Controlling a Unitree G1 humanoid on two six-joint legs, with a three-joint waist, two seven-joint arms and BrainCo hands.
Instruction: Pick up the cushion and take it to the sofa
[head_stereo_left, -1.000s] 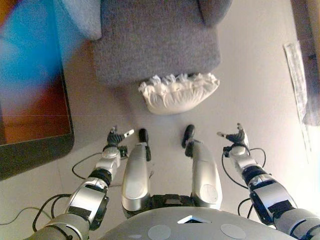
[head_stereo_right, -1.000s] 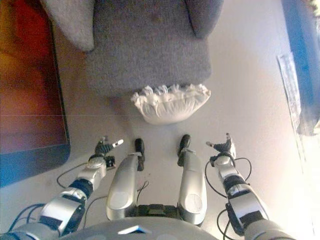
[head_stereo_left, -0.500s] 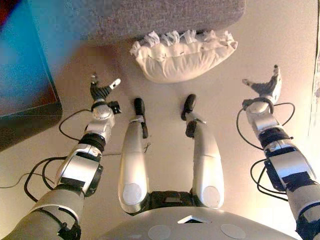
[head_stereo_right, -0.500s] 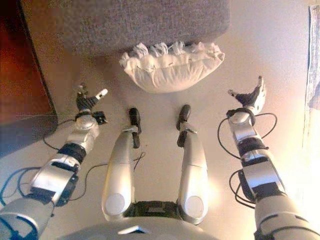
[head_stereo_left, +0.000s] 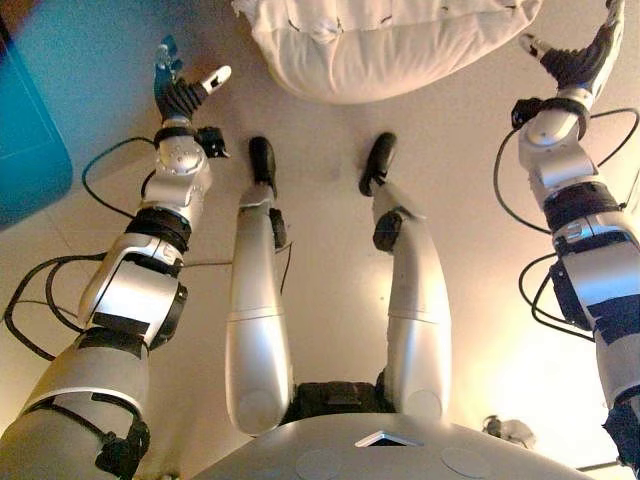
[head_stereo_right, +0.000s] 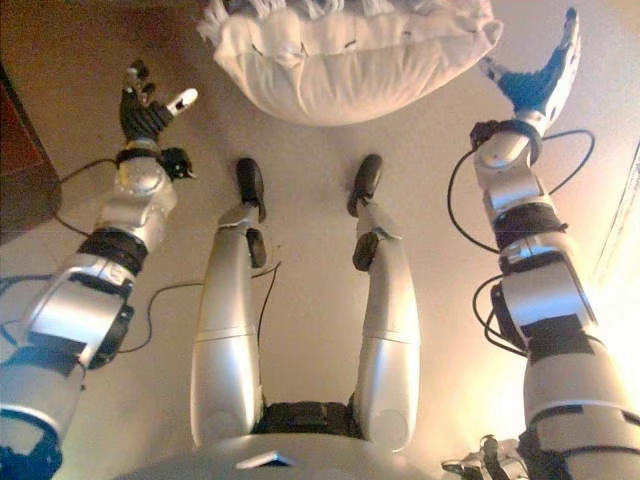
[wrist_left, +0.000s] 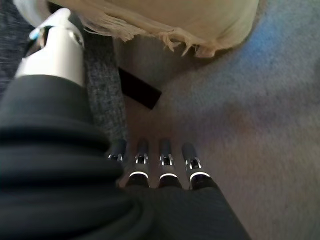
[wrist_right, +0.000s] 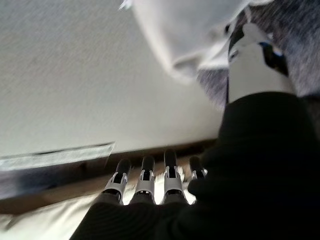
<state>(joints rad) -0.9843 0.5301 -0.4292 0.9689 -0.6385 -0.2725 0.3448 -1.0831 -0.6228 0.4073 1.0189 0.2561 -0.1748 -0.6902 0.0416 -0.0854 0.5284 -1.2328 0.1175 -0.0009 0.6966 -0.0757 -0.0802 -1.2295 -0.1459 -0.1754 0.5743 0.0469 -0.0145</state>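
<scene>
1. Compared with a moment ago our whole view has tipped down and closer: the cushion (head_stereo_right: 345, 60) now sits right at the top edge of the head views, and both our arms reach further out towards it than they did half a second back.
2. The cushion is a cream, frilled pillow lying on the pale floor (head_stereo_left: 330, 270), straight ahead of us and between our two arms.
3. Our left hand (head_stereo_left: 180, 95) is off to the cushion's left, near its end but clear of it, fingers loosely spread, thumb sticking out, holding nothing.
4. In the left wrist view the same hand's fingers (wrist_left: 165, 162) lie straight in a row over bare carpet, with the cushion's fringed edge ahead and the grey sofa (wrist_left: 102, 95) fabric alongside it.
5. Our right hand (head_stereo_right: 540, 80) is up beside the cushion's right end, palm open, fingers extended, and empty.
6. The right wrist view agrees: straight fingers, nothing in the grasp, the cushion's white corner beyond the thumb with grey sofa fabric behind it.
7. Neither hand is touching the cushion.
</scene>
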